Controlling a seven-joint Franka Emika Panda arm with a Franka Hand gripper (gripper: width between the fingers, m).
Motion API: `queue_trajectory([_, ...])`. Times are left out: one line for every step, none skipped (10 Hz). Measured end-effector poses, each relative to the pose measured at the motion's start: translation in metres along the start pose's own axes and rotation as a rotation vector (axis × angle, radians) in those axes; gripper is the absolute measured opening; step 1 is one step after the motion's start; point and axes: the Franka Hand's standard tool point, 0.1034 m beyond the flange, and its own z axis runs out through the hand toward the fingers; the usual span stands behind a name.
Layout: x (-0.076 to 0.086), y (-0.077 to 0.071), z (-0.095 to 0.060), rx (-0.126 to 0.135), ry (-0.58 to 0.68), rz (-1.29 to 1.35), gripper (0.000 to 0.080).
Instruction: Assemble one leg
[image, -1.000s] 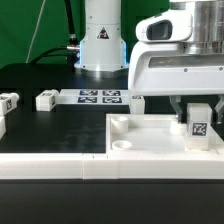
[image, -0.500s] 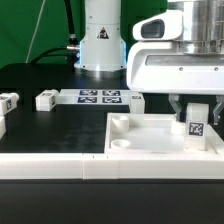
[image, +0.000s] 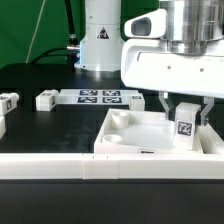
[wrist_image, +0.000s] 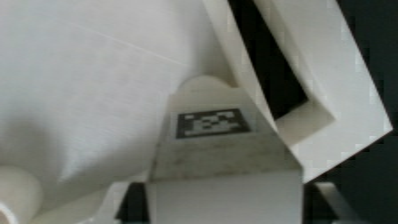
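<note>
Black tabletop, green backdrop behind, and the action sits over the square panel (image: 150, 140). From there everything is placed: the leg (image: 186, 124), a small white block with its tag facing the exterior camera, stands upright over the panel's corner at the exterior view's right, pinched between the two fingers of the gripper (image: 185, 113), which is closed on its sides. The wrist view shows another tag, on the leg's opposite side, close up with panel rim edges beside it; whether the leg's foot is already in the socket cannot be told from either view.

Judging by that, the step is seating and fixing the leg in the corner socket. Doing it well means keeping the leg vertical, centred on the socket, pressing straight down without dragging the loose panel, and only then turning.

Beyond the panel, toward the robot base, lies the marker board (image: 100, 97); further to the exterior view's left, two spare legs (image: 46, 100) wait.
</note>
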Motion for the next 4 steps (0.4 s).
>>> queue_trajectory([0.0000, 0.0001, 0.0003, 0.000, 0.000, 0.000, 0.0479])
queue_trajectory([0.0000, 0.0001, 0.0004, 0.000, 0.000, 0.000, 0.0597])
queue_trajectory([-0.0001, 0.0001, 0.0005, 0.000, 0.000, 0.000, 0.0597])
queue_trajectory([-0.0001, 0.0002, 0.0005, 0.000, 0.000, 0.000, 0.0640])
